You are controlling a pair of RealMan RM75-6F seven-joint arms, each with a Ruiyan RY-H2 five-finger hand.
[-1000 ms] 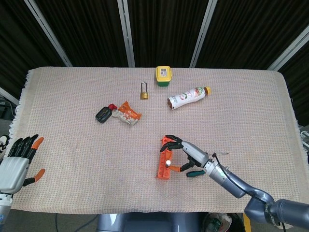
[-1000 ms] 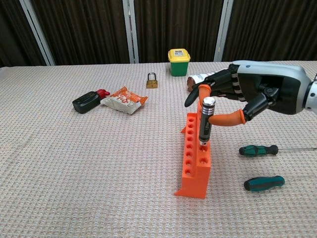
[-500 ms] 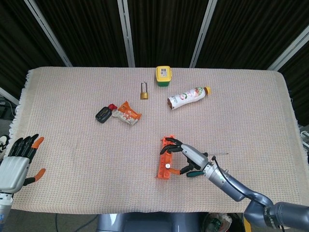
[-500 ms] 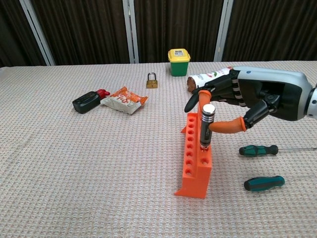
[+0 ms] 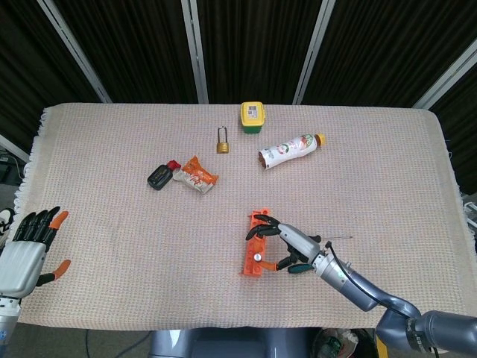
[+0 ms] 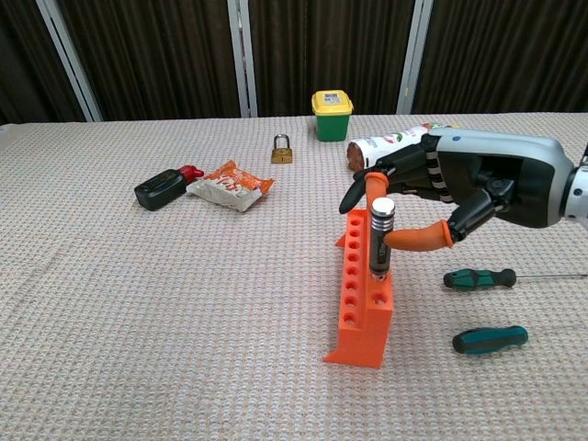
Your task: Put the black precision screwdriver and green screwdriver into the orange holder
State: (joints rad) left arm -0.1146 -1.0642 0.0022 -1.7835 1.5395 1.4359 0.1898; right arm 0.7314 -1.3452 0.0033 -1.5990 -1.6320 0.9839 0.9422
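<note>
Table: the woven cloth (image 5: 112, 216) carries everything; the working area sits at about 5 o'clock from its middle in the head view.
Right hand: the right hand (image 6: 459, 188) reaches in from 3 o'clock, thumb and a finger pinching the black precision screwdriver (image 6: 379, 241) just under its silver cap, other fingers spread above it.
Left hand: the left hand (image 5: 26, 250) hangs off the table edge at 8 o'clock, fingers apart, holding nothing.
Orange holder: the orange holder (image 6: 358, 308) stands upright, its row of holes running away from the chest camera.
Black screwdriver: upright, tip in one of the holes on the holder's upper step; appears partly sunk, depth hard to judge.
Green screwdrivers: one with a long thin shaft (image 6: 478, 277) lies at 3 o'clock of the holder, a stubbier one (image 6: 490, 340) at 4 o'clock, both flat on the cloth.
Step in hand: seating the black driver. Keep it vertical, press straight down, and let go only once it stands alone; a sideways pull could tip the holder.
Chest view gives: the pinch, the tool's uprightness, both green drivers.
Head view gives: the left hand, the holder's place on the table; the right hand (image 5: 287, 242) there covers most of the drivers.
</note>
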